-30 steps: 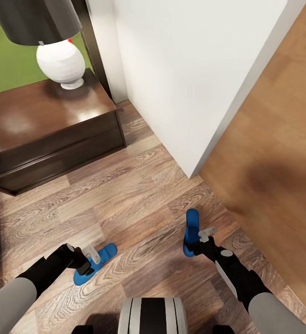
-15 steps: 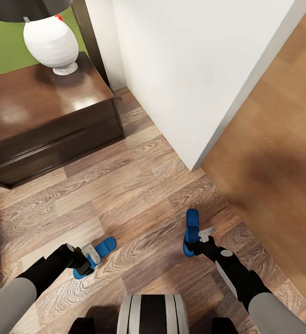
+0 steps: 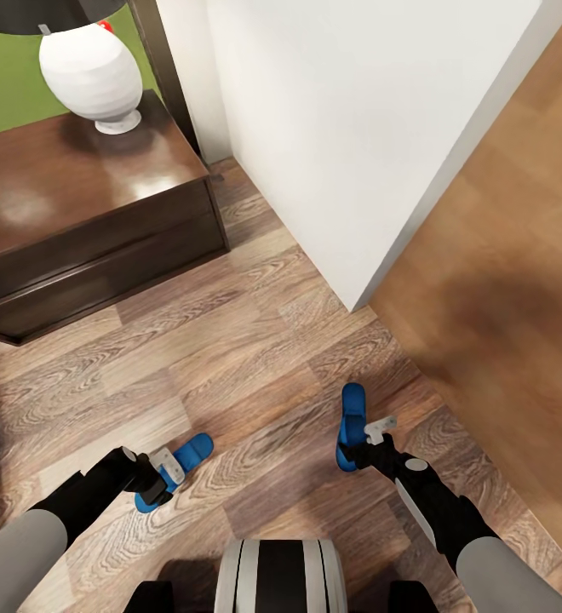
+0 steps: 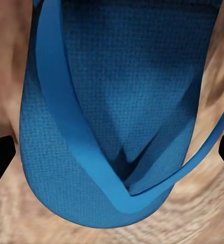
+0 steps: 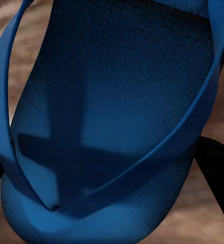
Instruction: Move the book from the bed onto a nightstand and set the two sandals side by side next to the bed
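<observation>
Two bright blue sandals are at my grippers, one on the wood-plank floor (image 3: 255,340) and one held low over it. My left gripper (image 3: 169,471) is open around one sandal (image 3: 194,450), which juts out past its fingers. The left wrist view has that sandal (image 4: 122,101) close up, with a dark fingertip (image 4: 0,157) at its edge. My right gripper (image 3: 368,432) is shut on the other sandal (image 3: 351,404), seen close up as a strapped blue sole (image 5: 112,101) in the right wrist view. The nightstand (image 3: 68,213), dark and glossy, stands at the far left. The book and the bed are out of view.
A lamp with a round white base (image 3: 91,77) and a black shade stands on the nightstand. A white wall face (image 3: 341,128) meets a plain wooden panel (image 3: 502,281) at a corner ahead. A dark window frame (image 3: 163,60) rises behind the nightstand.
The whole view has shifted, so the nightstand and lamp sit higher and further left in the picture. My right gripper keeps its sandal in the same pose, while the left sandal has shifted up in the picture.
</observation>
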Motion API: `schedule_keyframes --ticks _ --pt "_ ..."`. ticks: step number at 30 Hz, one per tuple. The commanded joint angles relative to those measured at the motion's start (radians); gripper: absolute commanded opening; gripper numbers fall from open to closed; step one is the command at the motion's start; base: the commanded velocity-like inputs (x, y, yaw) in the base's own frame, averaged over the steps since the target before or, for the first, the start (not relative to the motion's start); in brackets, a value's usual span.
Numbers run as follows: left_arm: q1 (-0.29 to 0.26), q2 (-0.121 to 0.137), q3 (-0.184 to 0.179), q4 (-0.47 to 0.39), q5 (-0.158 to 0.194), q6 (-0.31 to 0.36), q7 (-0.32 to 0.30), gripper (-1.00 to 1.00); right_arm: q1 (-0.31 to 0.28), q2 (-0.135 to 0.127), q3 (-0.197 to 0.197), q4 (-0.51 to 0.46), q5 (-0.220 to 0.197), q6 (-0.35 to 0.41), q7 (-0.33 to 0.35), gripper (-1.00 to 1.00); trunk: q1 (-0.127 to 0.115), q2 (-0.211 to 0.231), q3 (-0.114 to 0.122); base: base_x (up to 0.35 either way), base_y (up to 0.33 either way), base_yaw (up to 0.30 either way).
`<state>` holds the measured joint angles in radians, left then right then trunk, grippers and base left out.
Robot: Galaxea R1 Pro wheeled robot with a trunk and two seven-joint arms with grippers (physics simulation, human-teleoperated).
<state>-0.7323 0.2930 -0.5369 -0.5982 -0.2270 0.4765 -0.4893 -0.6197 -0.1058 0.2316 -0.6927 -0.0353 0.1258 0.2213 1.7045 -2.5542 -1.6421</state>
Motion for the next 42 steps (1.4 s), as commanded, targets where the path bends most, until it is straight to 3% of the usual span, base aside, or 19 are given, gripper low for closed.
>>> schedule_keyframes --ticks 1,8,9,21,42 --pt "0.0 0.0 0.0 0.0 0.0 0.0 0.0 1.0 0.0 0.0 0.0 0.0 0.0 0.0 0.0 -1.0 0.0 0.0 -0.004 0.0 0.0 0.0" --pt "-0.001 0.0 0.0 0.0 0.0 0.001 0.0 1.0 0.0 0.0 0.0 0.0 0.0 0.0 0.0 -1.0 0.001 0.0 -0.008 0.0 0.0 0.0" --pt "0.0 0.0 0.0 0.0 0.0 0.0 -0.001 -1.0 0.0 0.0 0.0 -0.001 0.0 0.0 0.0 -1.0 0.001 0.0 -0.008 0.0 0.0 0.0" --pt "0.0 0.0 0.001 0.0 0.0 0.001 -0.002 -1.0 0.0 0.0 0.0 0.0 0.0 0.0 0.0 -1.0 0.001 0.0 -0.008 0.0 0.0 0.0" --pt "0.0 -0.001 0.0 0.0 0.0 0.004 -0.001 -1.0 0.0 0.0 0.0 0.0 0.0 0.0 0.0 -1.0 -0.009 0.004 0.073 0.0 0.0 0.0"
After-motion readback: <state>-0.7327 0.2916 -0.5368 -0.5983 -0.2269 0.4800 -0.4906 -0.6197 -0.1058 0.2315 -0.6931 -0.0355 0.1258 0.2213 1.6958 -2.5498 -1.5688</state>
